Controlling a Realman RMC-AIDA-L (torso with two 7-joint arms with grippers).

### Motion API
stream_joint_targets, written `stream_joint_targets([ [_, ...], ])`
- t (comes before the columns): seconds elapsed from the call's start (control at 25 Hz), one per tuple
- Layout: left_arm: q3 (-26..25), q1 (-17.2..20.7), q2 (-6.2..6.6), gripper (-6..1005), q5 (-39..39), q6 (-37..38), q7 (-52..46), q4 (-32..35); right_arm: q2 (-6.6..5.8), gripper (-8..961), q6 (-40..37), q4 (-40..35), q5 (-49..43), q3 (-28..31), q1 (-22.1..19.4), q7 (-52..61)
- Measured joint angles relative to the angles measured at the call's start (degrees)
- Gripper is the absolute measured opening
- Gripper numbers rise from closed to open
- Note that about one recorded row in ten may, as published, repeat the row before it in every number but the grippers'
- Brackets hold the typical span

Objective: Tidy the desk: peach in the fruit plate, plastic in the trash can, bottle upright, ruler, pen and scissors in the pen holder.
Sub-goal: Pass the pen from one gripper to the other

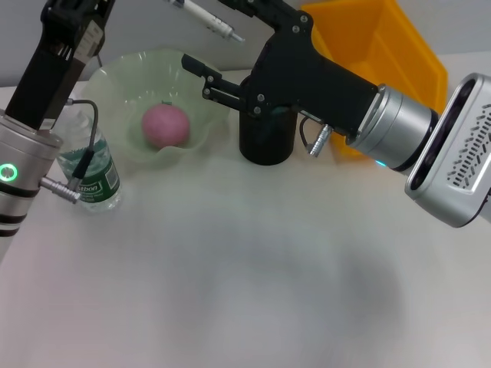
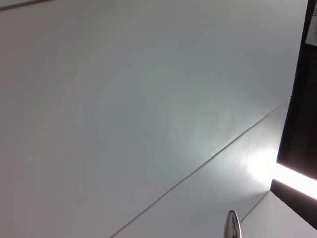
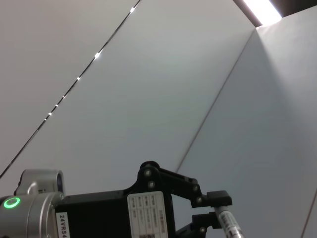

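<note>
- The left arm rises along the left edge of the desk, and its left gripper [image 3: 218, 213] is up high at the back; in the right wrist view its dark fingers [image 3: 218, 197] are pinched onto a white pen [image 1: 205, 18], which sticks out level above the far end of the desk.
- Low at the left, a clear water bottle [image 1: 96, 172] with a green label stands upright, partly hidden behind the left arm.
- Just beside it, toward the back, sits the pale green fruit plate [image 1: 123, 77] with its wavy rim, and the pink peach [image 1: 165, 125] lies inside it.
- The right gripper [image 1: 201, 78] reaches across from the right and hangs over the plate's right rim; its two black fingers [image 1: 198, 65] stand wide apart with the white pen's tip between them.
- Under that gripper's body stands the black pen holder [image 1: 266, 138], right of the plate and near it.
- Behind the right arm sits a yellow bin [image 1: 383, 46] at the far right.
- The white desk [image 1: 230, 291] spreads out in front.
</note>
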Motion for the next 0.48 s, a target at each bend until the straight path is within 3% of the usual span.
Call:
stream_joint_targets([
  [0.32,-6.32,0.3,0.0,139,6.64,-0.07,0.89,-0.27,0.0,674,-0.3,0.05,0.0,0.03,0.06,-0.03],
  [0.48,-6.59,0.42,0.0,139,7.05,-0.13,0.89,-0.46,0.0,580,-0.42,0.04,0.0,0.03,0.06,-0.03],
])
